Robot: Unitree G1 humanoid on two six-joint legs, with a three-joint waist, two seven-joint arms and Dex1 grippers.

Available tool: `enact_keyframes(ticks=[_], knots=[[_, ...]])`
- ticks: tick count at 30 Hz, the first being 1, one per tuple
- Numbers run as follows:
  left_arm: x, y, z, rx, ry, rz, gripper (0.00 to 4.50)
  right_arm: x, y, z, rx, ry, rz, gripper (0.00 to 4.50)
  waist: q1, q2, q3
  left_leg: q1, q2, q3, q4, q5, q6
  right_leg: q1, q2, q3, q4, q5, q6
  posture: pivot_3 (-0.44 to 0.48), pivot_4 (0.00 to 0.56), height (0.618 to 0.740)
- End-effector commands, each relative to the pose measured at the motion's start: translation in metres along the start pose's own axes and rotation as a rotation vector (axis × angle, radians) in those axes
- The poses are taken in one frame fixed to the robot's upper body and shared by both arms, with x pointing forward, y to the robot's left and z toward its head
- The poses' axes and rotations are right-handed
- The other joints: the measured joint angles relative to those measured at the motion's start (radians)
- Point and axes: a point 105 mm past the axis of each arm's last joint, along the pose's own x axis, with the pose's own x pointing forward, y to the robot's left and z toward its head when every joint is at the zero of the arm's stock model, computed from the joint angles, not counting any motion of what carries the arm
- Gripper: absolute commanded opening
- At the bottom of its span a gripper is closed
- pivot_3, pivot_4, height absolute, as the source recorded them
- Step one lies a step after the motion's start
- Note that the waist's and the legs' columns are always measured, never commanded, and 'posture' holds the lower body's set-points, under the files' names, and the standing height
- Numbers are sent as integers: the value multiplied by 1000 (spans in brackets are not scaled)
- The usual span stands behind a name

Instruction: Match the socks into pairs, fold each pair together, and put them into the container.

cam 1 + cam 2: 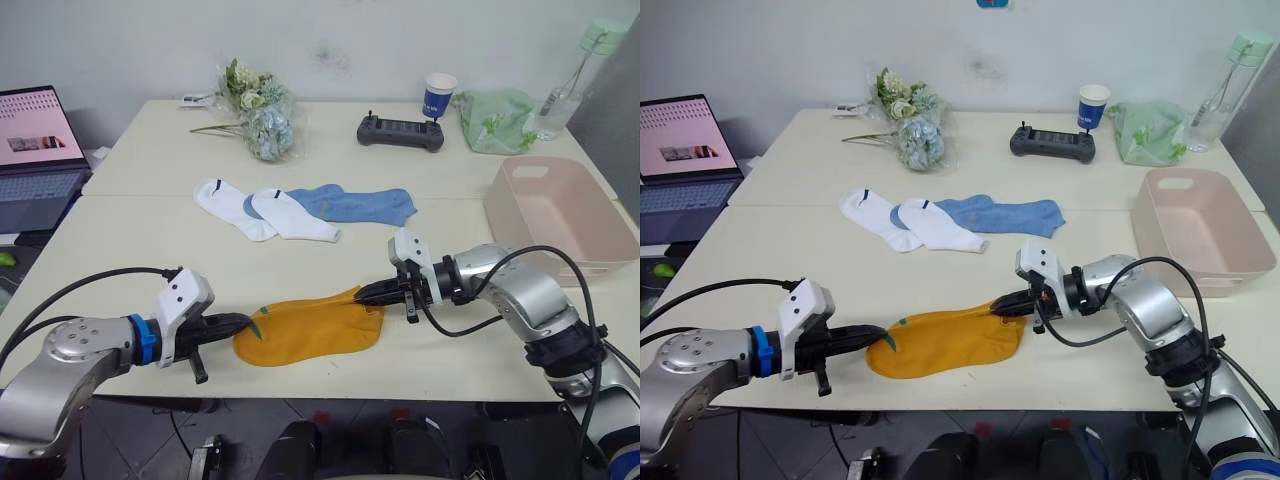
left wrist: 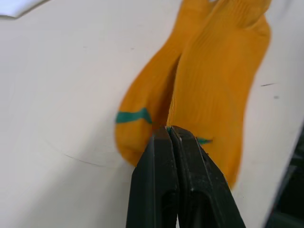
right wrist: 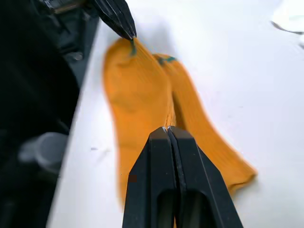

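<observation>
Left claw [image 1: 240,322], clenched on the toe end of the mustard-orange socks [image 1: 310,330], which lie side by side, overlapping, near the front edge of the desk [image 1: 150,250]. Right claw [image 1: 366,293], clenched on their cuff end. The step in hand appears to be folding this pair; the next move calls for carrying one end over onto the other. White socks [image 1: 262,210] and light blue socks [image 1: 350,204] wait at mid-desk, the white overlapping the blue. Container [image 1: 560,215], at the right edge, holds nothing visible.
</observation>
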Motion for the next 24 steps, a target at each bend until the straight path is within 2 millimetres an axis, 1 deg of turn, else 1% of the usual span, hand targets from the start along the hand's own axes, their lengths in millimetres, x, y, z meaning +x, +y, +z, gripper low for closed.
enact_keyframes(ticks=[1, 5, 11, 15, 19, 24], knots=[[6, 5, 5, 51, -2, -5, 30, -1, -7, 8, -58, -11, -23, 0, -1, 0, 0, 0, 0, 0, 0, 0, 0, 0, 0, 0, 0, 0, 0, 0, 150, 740], [12, 6, 7, 68, -1, -19, 30, 0, -12, 8, -65, -12, -40, 0, -3, 0, 0, 0, 0, 0, 0, 0, 0, 0, 0, 0, 0, 0, 0, 0, 150, 740], [18, 7, 4, 83, 14, -32, 30, 3, -19, 10, -75, -18, -73, 0, -2, 0, 0, 0, 0, 0, 0, 0, 0, -1, 0, 0, 1, 0, 0, 0, 150, 740], [21, 6, -1, 93, 32, -40, 30, 5, -21, 6, -65, -12, -82, 0, -3, 0, 0, 0, 0, 0, 0, 0, 0, -1, 0, 1, 1, 0, 0, 0, 150, 740], [25, 7, 0, 92, 23, -38, 30, 6, -25, 4, -59, -18, -108, 0, -3, 0, 0, 0, 0, 0, 0, 0, 0, -1, 0, 0, 1, 0, 0, 0, 150, 740], [26, 8, -1, 90, 22, -31, 30, 6, -33, 2, -55, -21, -146, 0, -3, 0, 0, 0, 0, 0, 0, 0, 0, -1, 0, 1, 1, 0, 0, 0, 150, 740]])
